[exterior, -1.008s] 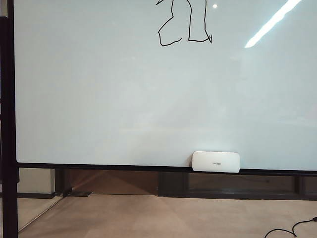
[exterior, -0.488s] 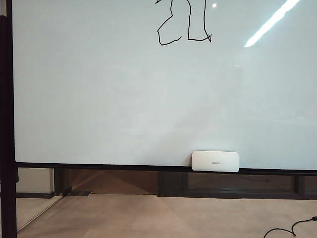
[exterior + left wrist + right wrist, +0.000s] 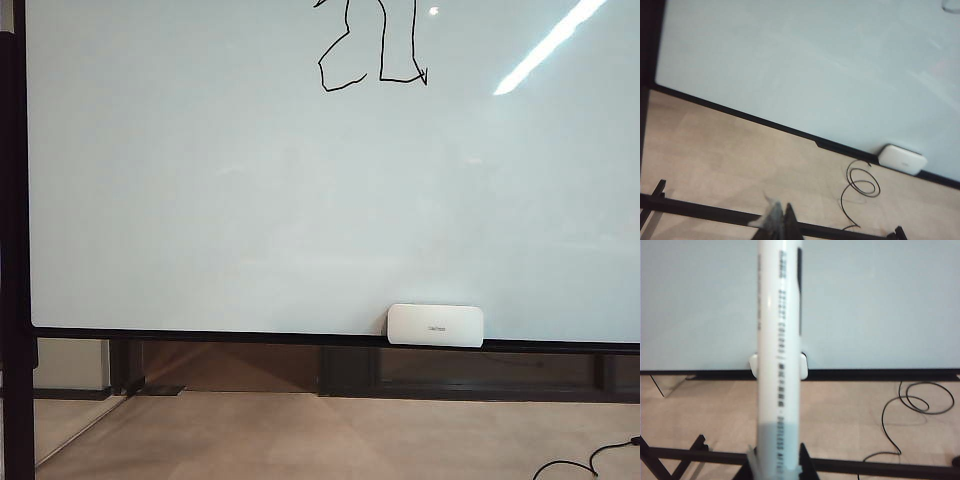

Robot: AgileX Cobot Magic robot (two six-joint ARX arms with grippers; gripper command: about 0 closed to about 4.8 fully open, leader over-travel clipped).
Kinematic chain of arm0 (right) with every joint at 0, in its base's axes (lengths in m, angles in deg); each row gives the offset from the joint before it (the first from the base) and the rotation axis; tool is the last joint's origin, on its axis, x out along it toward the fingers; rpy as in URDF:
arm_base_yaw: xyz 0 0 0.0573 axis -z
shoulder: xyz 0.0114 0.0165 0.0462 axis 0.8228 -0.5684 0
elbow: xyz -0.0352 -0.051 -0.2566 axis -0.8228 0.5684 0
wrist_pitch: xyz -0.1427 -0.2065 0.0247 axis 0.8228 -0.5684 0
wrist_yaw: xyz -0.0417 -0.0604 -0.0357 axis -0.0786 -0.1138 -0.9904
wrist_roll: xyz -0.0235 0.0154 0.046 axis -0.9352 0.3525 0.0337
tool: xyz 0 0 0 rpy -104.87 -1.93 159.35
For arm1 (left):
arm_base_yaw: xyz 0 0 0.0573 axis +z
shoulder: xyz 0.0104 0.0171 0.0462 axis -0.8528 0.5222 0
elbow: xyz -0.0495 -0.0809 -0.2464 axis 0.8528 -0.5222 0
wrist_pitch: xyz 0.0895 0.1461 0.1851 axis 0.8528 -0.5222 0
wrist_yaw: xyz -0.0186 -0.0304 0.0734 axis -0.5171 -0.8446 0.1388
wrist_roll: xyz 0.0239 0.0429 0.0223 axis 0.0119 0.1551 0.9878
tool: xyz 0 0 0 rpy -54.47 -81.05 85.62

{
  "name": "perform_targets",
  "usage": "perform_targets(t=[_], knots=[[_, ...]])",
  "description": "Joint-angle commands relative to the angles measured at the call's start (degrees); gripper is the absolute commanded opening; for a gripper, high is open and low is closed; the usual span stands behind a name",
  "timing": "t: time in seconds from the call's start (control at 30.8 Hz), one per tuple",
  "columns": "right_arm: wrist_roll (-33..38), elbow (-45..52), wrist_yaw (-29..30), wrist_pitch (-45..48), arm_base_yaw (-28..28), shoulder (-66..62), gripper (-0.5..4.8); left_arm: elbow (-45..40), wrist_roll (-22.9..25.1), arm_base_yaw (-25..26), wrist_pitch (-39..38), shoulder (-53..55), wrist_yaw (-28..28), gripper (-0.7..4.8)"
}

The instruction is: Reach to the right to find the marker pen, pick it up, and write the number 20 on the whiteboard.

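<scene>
Right gripper (image 3: 776,460) clamps the marker pen (image 3: 779,355), facing the whiteboard (image 3: 200,200). Left gripper (image 3: 778,222) fingertips pressed together, empty. The number 20 (image 3: 372,48) sits at the board's top.

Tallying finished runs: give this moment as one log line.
number 20 on whiteboard | right gripper shut on marker pen | left gripper shut, empty

Light: bright, even, from my overhead strip lamps. Glare: streak and dot on whiteboard (image 3: 200,200). Blur: marker pen (image 3: 779,365) soft in my right wrist view.
</scene>
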Motion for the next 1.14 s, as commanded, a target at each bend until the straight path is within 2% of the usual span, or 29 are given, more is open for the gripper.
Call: perform_targets(t=[0.03, 0.1, 0.2, 1.14], knots=[[-2.60, 0.70, -0.17, -0.66, -0.09, -0.13, -0.01, 0.11, 7.80, -5.62, 1.55, -0.04, 6.75, -0.03], [-3.89, 0.70, -1.84, -1.81, -0.07, -0.15, -0.01, 0.11, 10.47, -8.20, 1.25, -0.04, 8.94, -0.05], [-4.11, 0.70, -4.63, -1.95, -0.04, -0.15, -0.01, 0.09, 10.82, -10.36, 0.98, -0.04, 12.24, -0.05], [-4.11, 0.70, -5.22, -2.03, -0.09, -0.09, -0.01, 0.17, 9.94, -10.19, 2.67, -0.09, 11.93, -0.04]])
